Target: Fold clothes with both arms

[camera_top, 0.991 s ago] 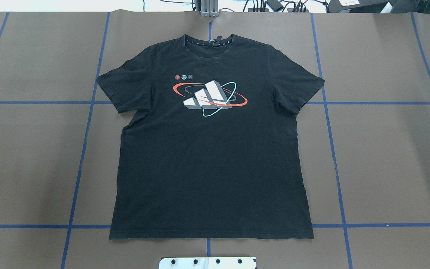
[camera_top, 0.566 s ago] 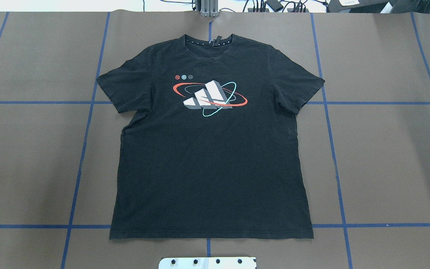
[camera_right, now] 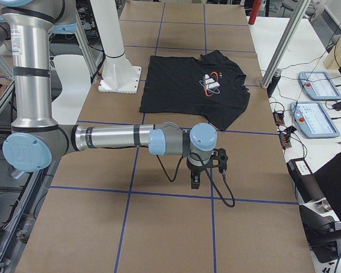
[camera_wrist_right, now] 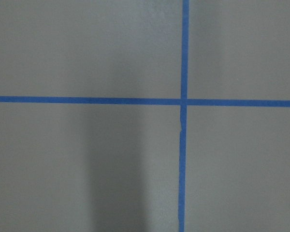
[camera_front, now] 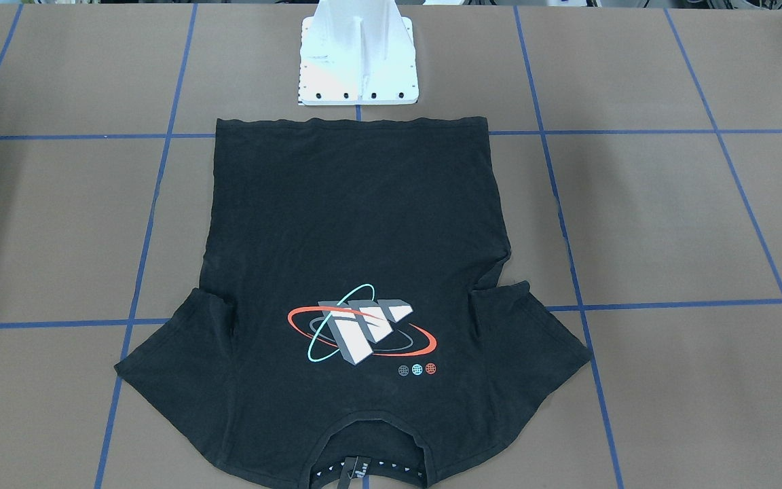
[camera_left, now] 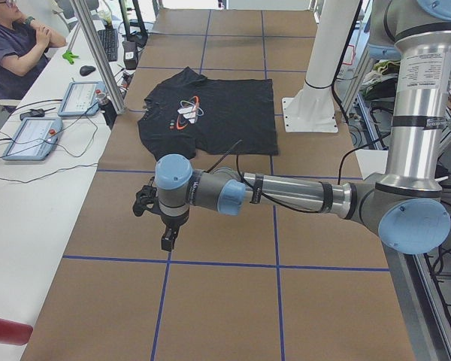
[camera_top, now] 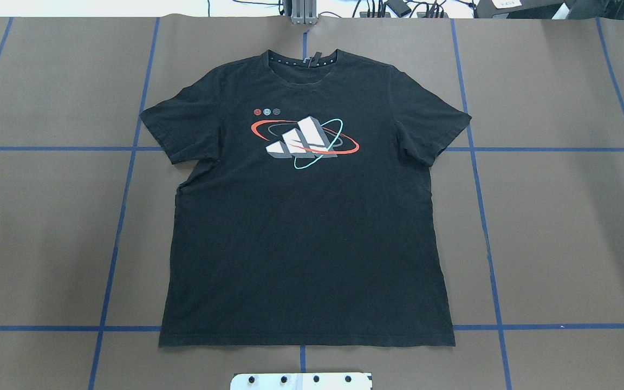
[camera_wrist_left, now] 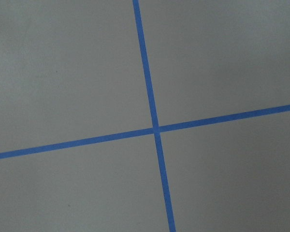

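Note:
The black T-shirt [camera_top: 301, 244] lies flat and print-up in the middle of the brown table, collar toward the far edge; its white bars ringed by red-orange and teal ellipses [camera_top: 304, 142] face up. It also shows in the front-facing view [camera_front: 357, 224]. My left arm reaches out over bare paper toward the table's left end, its gripper [camera_left: 167, 241] pointing down, well apart from the shirt [camera_left: 218, 113]. My right gripper [camera_right: 194, 181] hangs the same way past the shirt [camera_right: 182, 85] at the right end. I cannot tell whether either is open or shut. Both wrist views show only paper and blue tape.
A white pedestal base [camera_front: 357, 68] stands just in front of the shirt's hem. Blue tape lines [camera_top: 122, 216] grid the brown paper. A seated person [camera_left: 15, 45] and control tablets [camera_left: 79, 98] are at a side bench; more tablets [camera_right: 315, 85] show in the right view.

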You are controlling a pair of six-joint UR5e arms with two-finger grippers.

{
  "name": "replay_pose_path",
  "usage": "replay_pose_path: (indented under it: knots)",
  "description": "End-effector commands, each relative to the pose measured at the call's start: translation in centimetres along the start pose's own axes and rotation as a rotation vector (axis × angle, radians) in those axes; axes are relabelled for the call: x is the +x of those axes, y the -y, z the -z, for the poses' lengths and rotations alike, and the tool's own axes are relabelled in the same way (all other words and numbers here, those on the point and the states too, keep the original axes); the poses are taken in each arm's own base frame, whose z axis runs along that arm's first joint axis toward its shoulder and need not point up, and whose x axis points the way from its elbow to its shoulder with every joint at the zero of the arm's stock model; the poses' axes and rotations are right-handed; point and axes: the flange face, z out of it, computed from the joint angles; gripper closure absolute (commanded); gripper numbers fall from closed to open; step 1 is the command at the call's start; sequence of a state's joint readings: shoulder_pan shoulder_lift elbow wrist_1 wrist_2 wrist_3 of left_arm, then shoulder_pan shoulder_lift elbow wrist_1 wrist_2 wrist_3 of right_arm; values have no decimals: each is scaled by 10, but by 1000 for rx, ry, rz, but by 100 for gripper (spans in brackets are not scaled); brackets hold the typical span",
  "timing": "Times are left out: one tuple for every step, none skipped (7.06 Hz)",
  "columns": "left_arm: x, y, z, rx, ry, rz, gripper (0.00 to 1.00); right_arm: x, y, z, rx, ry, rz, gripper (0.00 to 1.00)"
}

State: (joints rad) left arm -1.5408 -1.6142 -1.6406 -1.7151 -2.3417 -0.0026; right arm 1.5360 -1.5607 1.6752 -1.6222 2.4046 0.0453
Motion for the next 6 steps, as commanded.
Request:
replay_pose_path:
  knots:
    - [11,20,5,46,-55,-48,0,-49,39,10,27,9,70,0]
    - [16,28,7,98,-59,-105,0,-105,71,7,30,8,177,0]
    - [20,31,10,127,-66,-68,0,-142,96,5,39,3,240,0]
    - [35,49,24,194,-72,-81,0,-180,113,6,65,12,309,0]
    - [47,77,32,231,-88,-37,0,-212,132,-5,53,27,303,0]
    - [48,82,33,240,-96,-22,0,-242,160,-12,53,49,295,0]
